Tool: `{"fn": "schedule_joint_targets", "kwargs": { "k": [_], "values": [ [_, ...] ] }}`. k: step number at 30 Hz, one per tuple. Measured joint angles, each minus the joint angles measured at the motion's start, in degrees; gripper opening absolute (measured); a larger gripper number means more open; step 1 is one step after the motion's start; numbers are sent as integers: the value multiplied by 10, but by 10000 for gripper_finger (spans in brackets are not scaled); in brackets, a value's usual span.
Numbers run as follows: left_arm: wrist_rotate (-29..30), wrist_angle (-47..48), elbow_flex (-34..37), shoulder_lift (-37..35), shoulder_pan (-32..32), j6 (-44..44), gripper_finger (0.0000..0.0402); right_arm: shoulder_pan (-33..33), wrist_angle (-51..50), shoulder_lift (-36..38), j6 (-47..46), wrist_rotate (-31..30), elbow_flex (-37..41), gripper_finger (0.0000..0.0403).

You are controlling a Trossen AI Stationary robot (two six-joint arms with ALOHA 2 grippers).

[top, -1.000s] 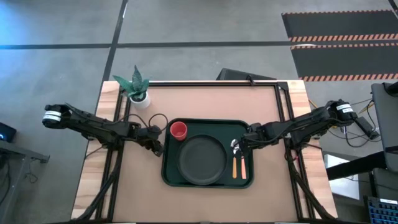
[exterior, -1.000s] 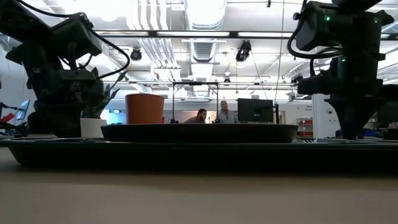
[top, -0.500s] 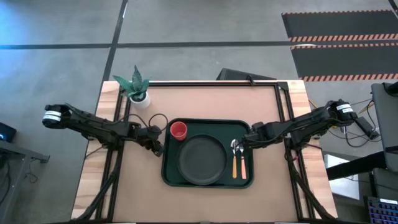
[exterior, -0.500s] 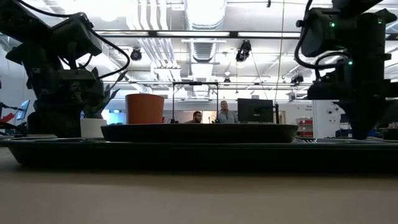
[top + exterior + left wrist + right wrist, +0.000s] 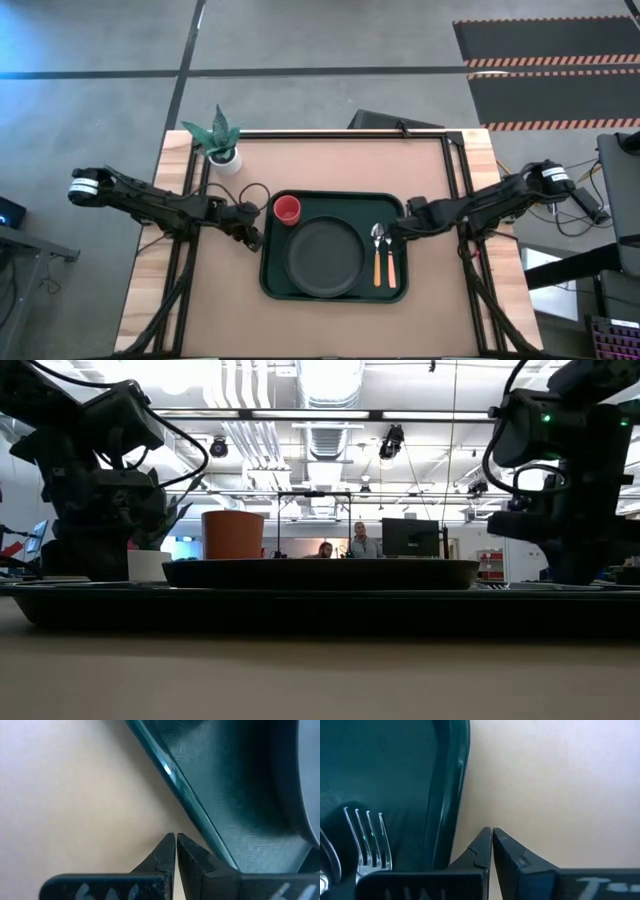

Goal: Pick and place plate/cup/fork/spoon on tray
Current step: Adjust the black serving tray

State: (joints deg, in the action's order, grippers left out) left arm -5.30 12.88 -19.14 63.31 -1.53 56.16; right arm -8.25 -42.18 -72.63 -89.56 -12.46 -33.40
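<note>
Backing off since a second ago, the right gripper now sits just outside the tray, fingers pressed together and empty. The left gripper has not moved, closed beside the tray. Plate, cup, spoon and fork lie on it.

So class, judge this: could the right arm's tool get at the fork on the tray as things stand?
Probably yes: the right tool sits just outside the tray rim beside the fork, nothing lying between, though it is shut.
</note>
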Motion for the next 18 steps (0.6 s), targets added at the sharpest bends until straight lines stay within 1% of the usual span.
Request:
{"fn": "schedule_joint_targets", "kwargs": {
  "k": [6,8,9,15,18],
  "values": [
    [-2,0,0,0,0,5,0,0,20,1,-19,-31,10,8],
    [-3,-3,0,0,0,6,0,3,36,-1,-20,-59,10,8],
    [-3,-4,0,0,0,6,0,5,42,-1,-19,-62,10,8],
    [-8,1,1,0,0,7,0,28,89,-1,29,-87,11,8],
    [-8,1,1,0,0,7,0,49,96,-1,53,-88,11,8]
  ]
}}
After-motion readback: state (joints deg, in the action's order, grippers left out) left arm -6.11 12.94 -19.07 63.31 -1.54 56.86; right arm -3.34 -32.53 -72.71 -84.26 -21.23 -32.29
